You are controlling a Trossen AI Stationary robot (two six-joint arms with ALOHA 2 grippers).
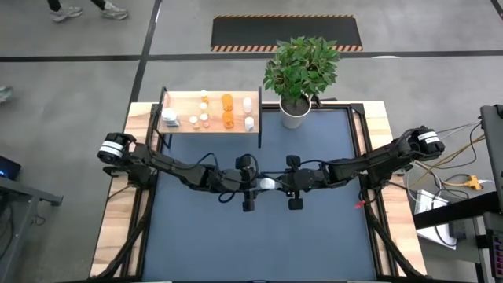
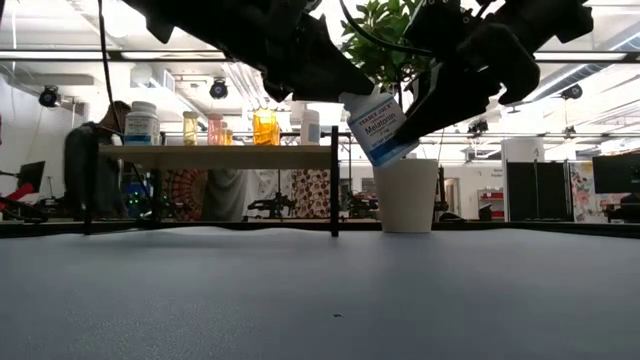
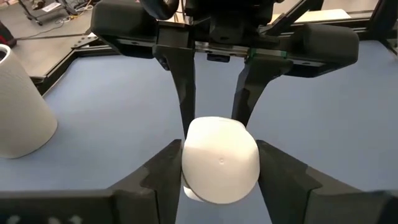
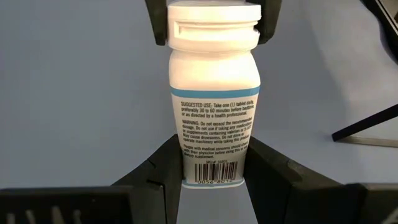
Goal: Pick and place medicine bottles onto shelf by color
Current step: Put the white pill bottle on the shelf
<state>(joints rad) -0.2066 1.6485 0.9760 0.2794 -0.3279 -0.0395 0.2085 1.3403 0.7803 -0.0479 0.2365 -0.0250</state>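
- Shelf (image 1: 185,102) stood at the far left corner of the table (image 1: 314,236): a flat pale-wood board on thin black legs. It carried a scatter of small bottles, white ones and translucent orange ones (image 1: 227,101) with pale caps. A larger white jar (image 1: 169,116) sat near its left end.
- Left gripper (image 1: 248,189) hung over the table's middle, above the blue surface. Its dark fingers (image 3: 158,171) stood on either side of the cap end of a white bottle (image 2: 378,125), at or nearly at the cap; whether they already pinched it could not be told.
- The bottle hung in the air between the two arms, tilted, well off the tabletop. It was smooth white plastic, a round body with a smooth screw cap and a printed paper label with a barcode.
- Right gripper (image 1: 294,189) faced the left one from close by, its fingers (image 4: 273,168) closed on the bottle's base end and carrying it.
- Step in hand, as judged: a handover of the white bottle, right arm to left.
- Next move would call for a firm left grip on the cap before the right lets go, then a carry to the white group on the shelf.
- White plant pot (image 1: 295,114) with a leafy green plant stood at the table's far edge, right of the shelf.
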